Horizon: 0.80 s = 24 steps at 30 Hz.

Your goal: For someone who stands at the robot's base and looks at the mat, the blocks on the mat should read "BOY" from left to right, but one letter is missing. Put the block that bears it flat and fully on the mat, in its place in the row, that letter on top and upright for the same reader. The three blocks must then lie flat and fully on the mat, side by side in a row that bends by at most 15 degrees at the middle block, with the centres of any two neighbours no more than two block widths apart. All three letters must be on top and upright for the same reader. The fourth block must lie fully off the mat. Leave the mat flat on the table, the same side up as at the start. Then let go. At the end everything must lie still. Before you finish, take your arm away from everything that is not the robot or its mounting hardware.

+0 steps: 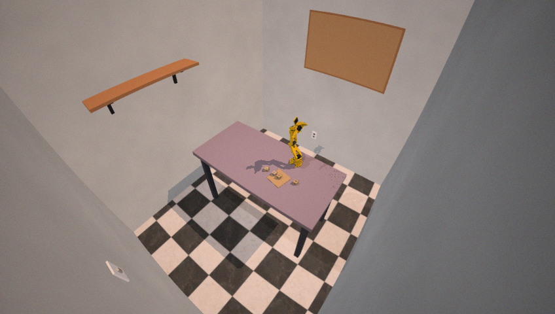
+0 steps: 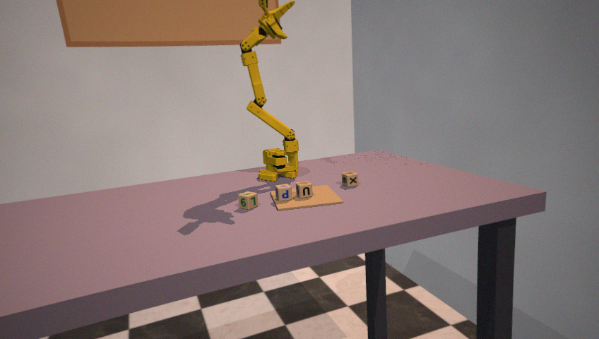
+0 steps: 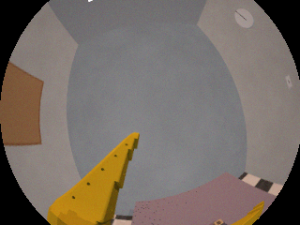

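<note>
My gripper (image 2: 289,19) (image 3: 201,169) is open and empty, high above the table. The tan mat (image 1: 279,184) (image 2: 325,197) lies flat in front of the base. Two wooden blocks stand on it close together: one (image 1: 274,172) (image 2: 283,193) shows a blue letter on its side, the other (image 1: 279,176) (image 2: 304,190) a black U-like one. A block (image 1: 266,169) (image 2: 248,200) with green marks lies off the mat, on its left in the exterior view. A block (image 1: 296,181) (image 2: 350,179) with a black X on its side lies off the mat, on its right there. Top letters are too small to read.
The mauve table (image 1: 233,148) (image 2: 126,235) carries the arm's yellow base (image 1: 296,162) (image 2: 279,167). A wall stands behind the base, with a cork board (image 1: 352,50) (image 2: 159,20) on it. The arm's shadow falls across the table beside the block with green marks.
</note>
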Motion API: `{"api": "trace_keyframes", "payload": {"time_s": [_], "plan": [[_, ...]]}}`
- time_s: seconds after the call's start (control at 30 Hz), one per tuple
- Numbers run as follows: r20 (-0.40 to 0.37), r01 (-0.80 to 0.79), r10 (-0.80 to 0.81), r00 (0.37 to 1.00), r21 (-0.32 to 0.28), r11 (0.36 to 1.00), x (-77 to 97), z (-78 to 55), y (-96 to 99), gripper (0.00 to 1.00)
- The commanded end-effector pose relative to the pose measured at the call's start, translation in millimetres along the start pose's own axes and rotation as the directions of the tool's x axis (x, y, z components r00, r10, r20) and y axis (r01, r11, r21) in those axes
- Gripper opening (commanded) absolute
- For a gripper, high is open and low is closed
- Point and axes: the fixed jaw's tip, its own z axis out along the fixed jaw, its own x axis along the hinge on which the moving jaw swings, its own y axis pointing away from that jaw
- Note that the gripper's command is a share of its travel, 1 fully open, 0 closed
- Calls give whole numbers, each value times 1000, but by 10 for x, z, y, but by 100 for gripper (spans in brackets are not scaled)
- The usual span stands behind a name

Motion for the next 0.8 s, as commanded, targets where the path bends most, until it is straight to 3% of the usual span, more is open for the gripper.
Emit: {"api": "trace_keyframes", "payload": {"time_s": [0.0,0.17,0.4,0.77], "plan": [[30,-1,1,1000,-15,1000,-60,-58,29,100],[74,1,2,997,-38,999,-153,-186,76,100],[78,3,0,997,-38,999,-159,-198,78,100],[-7,93,-93,996,91,991,45,-74,-93,100]]}}
